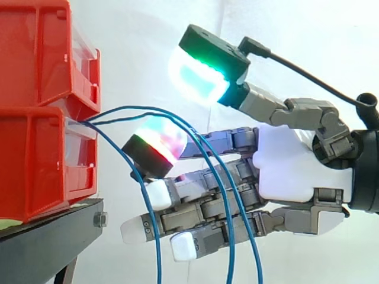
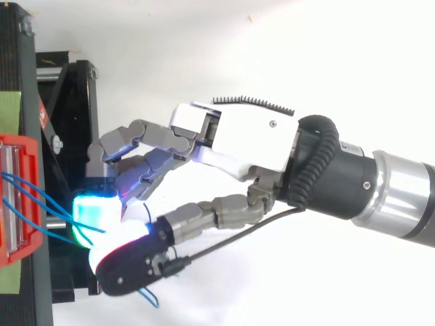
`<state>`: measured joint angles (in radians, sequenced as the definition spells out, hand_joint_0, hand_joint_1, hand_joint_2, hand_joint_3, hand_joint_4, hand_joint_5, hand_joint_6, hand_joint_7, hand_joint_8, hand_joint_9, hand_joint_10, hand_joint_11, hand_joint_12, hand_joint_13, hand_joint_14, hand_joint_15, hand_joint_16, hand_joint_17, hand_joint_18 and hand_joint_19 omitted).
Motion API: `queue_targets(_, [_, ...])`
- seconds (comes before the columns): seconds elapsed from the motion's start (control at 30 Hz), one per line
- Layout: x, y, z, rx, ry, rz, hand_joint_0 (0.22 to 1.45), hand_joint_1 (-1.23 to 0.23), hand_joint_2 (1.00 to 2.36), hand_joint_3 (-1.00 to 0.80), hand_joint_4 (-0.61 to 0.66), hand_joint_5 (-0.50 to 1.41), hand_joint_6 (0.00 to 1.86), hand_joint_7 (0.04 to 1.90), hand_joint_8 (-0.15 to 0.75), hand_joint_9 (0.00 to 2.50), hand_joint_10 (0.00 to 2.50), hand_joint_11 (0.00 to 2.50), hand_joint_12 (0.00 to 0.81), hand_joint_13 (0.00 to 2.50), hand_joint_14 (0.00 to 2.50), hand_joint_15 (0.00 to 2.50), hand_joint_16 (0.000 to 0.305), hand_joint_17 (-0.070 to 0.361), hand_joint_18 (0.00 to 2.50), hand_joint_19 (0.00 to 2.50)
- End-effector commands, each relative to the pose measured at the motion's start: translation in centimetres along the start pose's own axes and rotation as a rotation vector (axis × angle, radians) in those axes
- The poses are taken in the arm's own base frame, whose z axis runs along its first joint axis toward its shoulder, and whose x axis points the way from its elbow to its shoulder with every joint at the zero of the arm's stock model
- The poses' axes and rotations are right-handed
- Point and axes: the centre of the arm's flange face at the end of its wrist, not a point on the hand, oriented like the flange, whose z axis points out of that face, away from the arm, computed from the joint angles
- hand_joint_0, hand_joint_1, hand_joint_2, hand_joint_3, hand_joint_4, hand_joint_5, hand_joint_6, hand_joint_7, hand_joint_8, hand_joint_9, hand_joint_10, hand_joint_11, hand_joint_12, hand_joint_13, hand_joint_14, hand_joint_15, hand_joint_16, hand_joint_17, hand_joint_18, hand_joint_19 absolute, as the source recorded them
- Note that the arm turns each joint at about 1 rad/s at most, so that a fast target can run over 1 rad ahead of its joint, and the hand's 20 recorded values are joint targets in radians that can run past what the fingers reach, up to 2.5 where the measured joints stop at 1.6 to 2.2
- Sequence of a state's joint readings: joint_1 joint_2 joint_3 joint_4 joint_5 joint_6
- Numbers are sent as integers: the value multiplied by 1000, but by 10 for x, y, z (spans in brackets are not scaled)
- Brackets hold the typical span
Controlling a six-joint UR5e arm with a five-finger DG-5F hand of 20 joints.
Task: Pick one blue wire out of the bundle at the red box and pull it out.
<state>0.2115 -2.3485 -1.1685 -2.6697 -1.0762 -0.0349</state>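
blue wires (image 1: 158, 260) from the stacked red bins (image 1: 35, 171), loose across the relaxed, spread hand (image 1: 284, 171), ungripped

Noted two bins (image 1: 35, 112) stacked at left, on the stand (image 1: 47, 242). Traced wires (image 1: 157, 112) out of the lower bin's front, arching right, then hanging across the fingers (camera side). Logged hand (image 1: 290, 168) right of bins, fingertips toward them, apart.
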Motion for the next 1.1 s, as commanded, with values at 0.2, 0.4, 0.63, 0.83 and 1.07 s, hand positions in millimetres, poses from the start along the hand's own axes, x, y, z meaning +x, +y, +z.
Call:
queue_targets(0.2, [0, 0, 0, 1, 1, -1, 554, -623, 1015, -254, 222, -153, 869, 1126, 399, 833, 16, 574, 469, 609, 9, 265, 62, 140, 737, 460])
queue_targets(0.4, [-1, 1, 1, 0, -1, 1, 550, -668, 1017, -210, 238, -152, 875, 1153, 398, 839, 14, 590, 469, 613, 9, 268, 62, 140, 751, 461])
queue_targets(0.63, [0, 1, 0, 0, 1, 0, 560, -724, 1016, -175, 237, -150, 889, 1138, 409, 850, 14, 587, 482, 630, 8, 261, 64, 145, 780, 437])
queue_targets(0.83, [0, 1, 0, 0, 1, 0, 519, -649, 1012, -325, 242, -155, 882, 1099, 401, 841, 13, 580, 476, 624, 9, 268, 64, 144, 769, 450])
queue_targets(1.07, [0, 1, 0, 0, 1, 0, 493, -591, 1007, -405, 241, -156, 872, 1076, 411, 840, 15, 572, 490, 618, 8, 271, 67, 150, 765, 455])
